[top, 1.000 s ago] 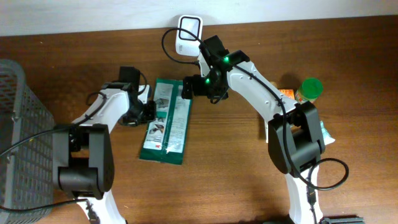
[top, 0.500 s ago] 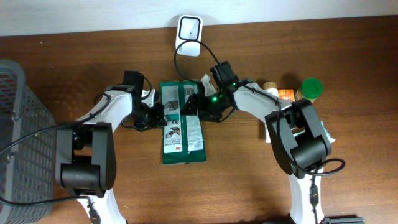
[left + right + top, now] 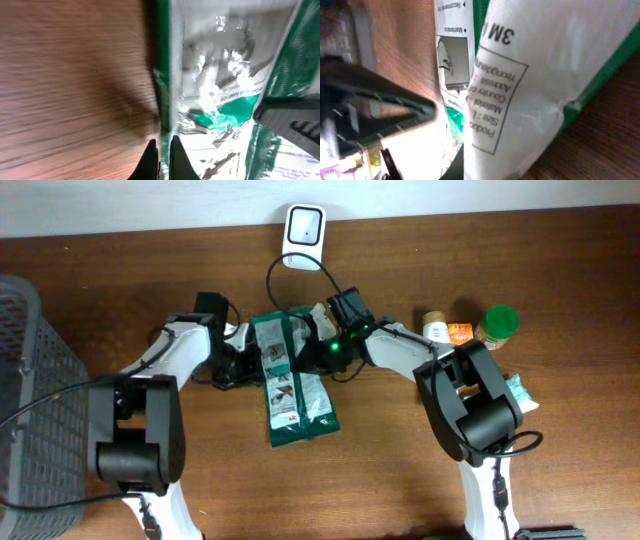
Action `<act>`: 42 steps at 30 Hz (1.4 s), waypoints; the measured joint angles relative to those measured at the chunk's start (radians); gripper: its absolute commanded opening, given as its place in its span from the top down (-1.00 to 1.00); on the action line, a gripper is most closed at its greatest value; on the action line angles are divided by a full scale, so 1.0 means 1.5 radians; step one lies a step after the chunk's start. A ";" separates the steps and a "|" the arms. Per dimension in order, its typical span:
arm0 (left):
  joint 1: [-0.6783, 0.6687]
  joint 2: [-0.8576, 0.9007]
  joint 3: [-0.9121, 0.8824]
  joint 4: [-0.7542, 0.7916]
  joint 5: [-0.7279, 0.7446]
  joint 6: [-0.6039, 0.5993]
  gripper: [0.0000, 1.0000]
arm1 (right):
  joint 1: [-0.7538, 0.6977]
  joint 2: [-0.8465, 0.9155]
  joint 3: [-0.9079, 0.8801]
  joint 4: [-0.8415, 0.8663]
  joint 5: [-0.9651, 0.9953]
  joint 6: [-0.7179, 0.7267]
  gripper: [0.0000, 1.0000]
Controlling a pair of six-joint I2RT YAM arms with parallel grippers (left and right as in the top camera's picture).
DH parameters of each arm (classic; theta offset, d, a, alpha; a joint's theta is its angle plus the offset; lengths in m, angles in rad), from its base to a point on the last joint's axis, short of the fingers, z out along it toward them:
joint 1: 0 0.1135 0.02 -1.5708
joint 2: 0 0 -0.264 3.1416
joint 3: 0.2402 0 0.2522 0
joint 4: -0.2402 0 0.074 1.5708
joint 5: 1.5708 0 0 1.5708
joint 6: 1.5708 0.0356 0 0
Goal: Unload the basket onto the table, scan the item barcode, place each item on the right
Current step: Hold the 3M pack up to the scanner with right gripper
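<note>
My left gripper (image 3: 161, 152) pinches the left edge of the green-and-white plastic pouch (image 3: 292, 385), fingers narrow. My right gripper (image 3: 320, 348), wide a second ago, has just clamped onto its upper right edge. The pouch has swung round on the brown wooden table (image 3: 400, 470). With both ends held, I judge it ready to lift toward the white scanner (image 3: 303, 225) beyond.

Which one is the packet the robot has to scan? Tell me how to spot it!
Find the brown wooden table, then look at its middle, between the left arm and the right arm. There lies a long packet. Unlike the small jars on the right, it is flat, shiny, green and white with printing.
</note>
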 measured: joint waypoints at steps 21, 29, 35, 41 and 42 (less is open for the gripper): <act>0.145 -0.121 0.187 -0.041 -0.175 0.091 -0.99 | 0.009 -0.254 0.297 -0.143 0.674 -0.449 0.92; 0.145 -0.121 0.187 -0.040 -0.177 0.091 -0.98 | 0.023 0.010 0.295 0.267 0.976 -0.850 0.92; 0.145 -0.121 0.188 -0.041 -0.177 0.093 -0.98 | 0.026 0.174 0.297 0.499 1.083 -1.116 0.92; 0.145 -0.121 0.188 -0.042 -0.177 0.093 -0.98 | 0.026 0.210 0.296 0.537 1.086 -1.179 0.92; 0.145 -0.121 0.188 -0.042 -0.177 0.093 -0.98 | 0.026 0.210 0.296 0.544 1.086 -1.190 0.92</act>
